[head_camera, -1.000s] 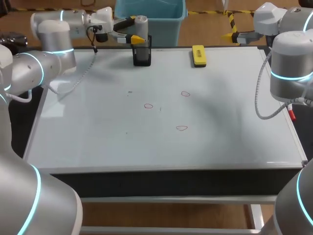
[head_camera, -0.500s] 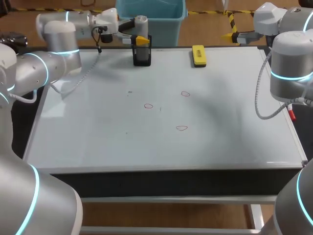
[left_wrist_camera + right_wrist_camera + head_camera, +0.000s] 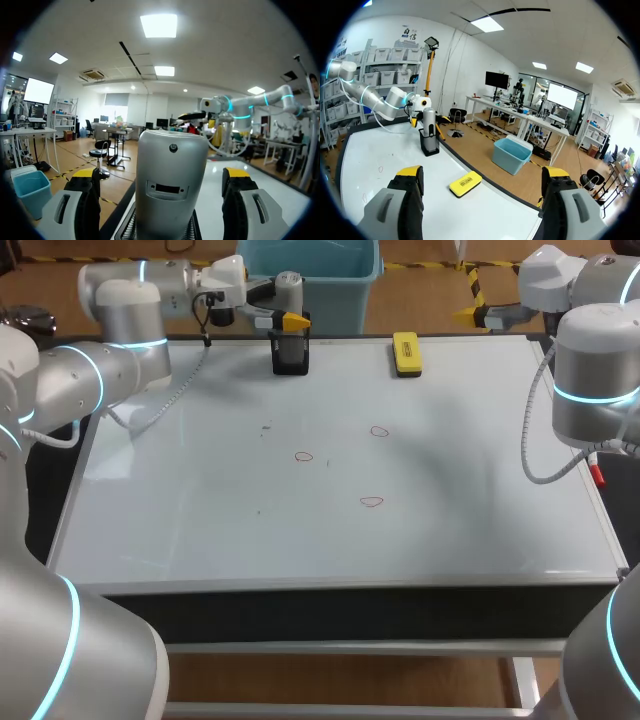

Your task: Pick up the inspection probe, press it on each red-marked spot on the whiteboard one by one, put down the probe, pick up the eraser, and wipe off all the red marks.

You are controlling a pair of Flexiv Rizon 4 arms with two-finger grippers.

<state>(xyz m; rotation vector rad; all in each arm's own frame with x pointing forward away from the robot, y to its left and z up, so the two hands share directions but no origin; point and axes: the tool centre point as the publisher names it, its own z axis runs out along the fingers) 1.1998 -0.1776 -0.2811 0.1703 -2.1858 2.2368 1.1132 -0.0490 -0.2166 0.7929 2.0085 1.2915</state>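
Whiteboard [image 3: 200, 530]: lies flat under everything else.
Left hand [image 3: 285, 302]: at the board's far edge; fingers wide, one on each side of the probe's top, a gap on both sides, no grip.
Right hand [image 3: 482, 173]: fingers wide, nothing between them; off by the far right corner.
Holder [image 3: 291, 355]: black, upright at the far edge.
Probe [image 3: 171, 185]: grey, upright in the holder.
Eraser [image 3: 406, 353]: yellow, flat on the board, right of the holder, apart from it.
Red marks [image 3: 304, 456] [image 3: 379, 431] [image 3: 372, 502]: three small loops mid-board, apart from one another.
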